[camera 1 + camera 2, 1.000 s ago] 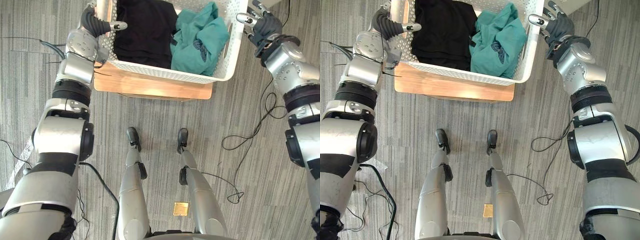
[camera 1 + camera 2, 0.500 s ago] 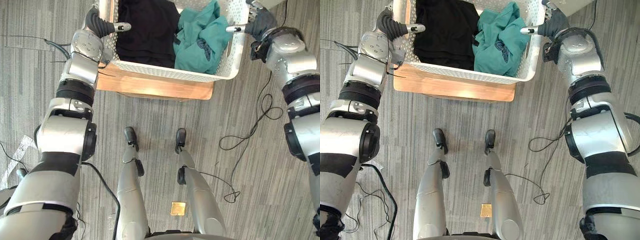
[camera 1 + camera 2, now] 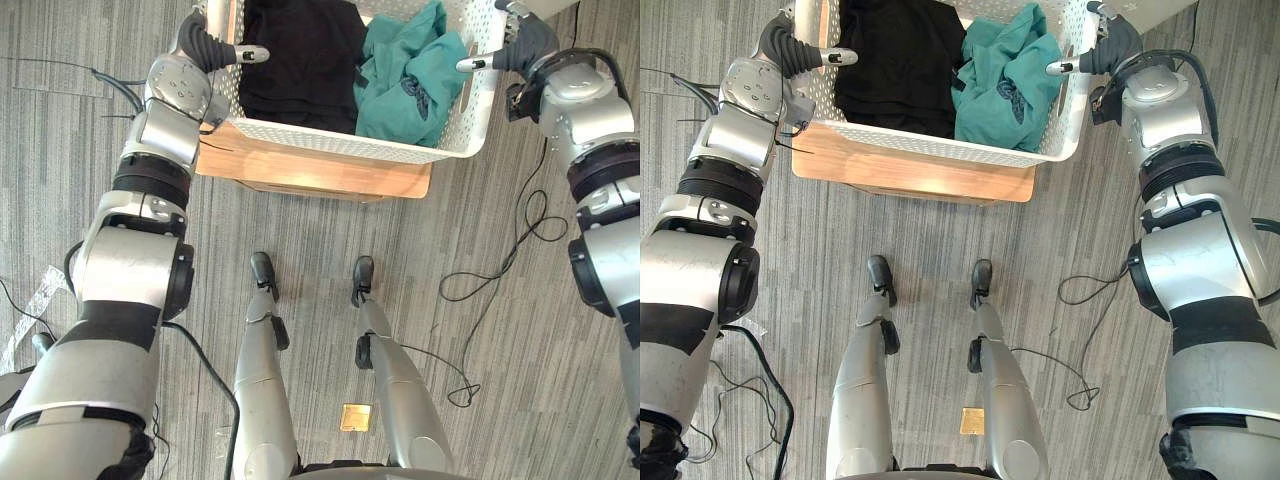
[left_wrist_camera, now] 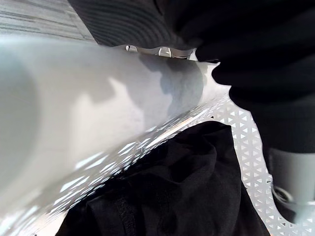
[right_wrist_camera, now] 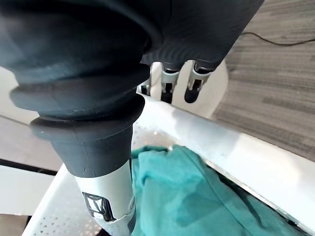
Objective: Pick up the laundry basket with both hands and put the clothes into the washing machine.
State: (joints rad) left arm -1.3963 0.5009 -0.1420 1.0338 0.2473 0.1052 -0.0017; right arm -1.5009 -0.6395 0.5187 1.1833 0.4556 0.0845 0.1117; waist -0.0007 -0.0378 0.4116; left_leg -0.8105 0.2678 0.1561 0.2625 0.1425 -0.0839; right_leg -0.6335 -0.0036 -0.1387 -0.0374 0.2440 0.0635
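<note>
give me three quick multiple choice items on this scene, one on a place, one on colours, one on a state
1. The laundry basket stands on: A the bare floor; B a wooden stand; C a chair.
2. The clothes in it are: A red and white; B both yellow; C a black garment and a teal garment.
3. The right hand: A hangs clear of the basket; B is open around the rim, thumb inside, fingers outside; C holds a garment up.
Key: 1 B, wood shows beneath the basket's near wall; 2 C, both lie side by side inside; 3 B, the right wrist view shows the rim between thumb and fingers.
</note>
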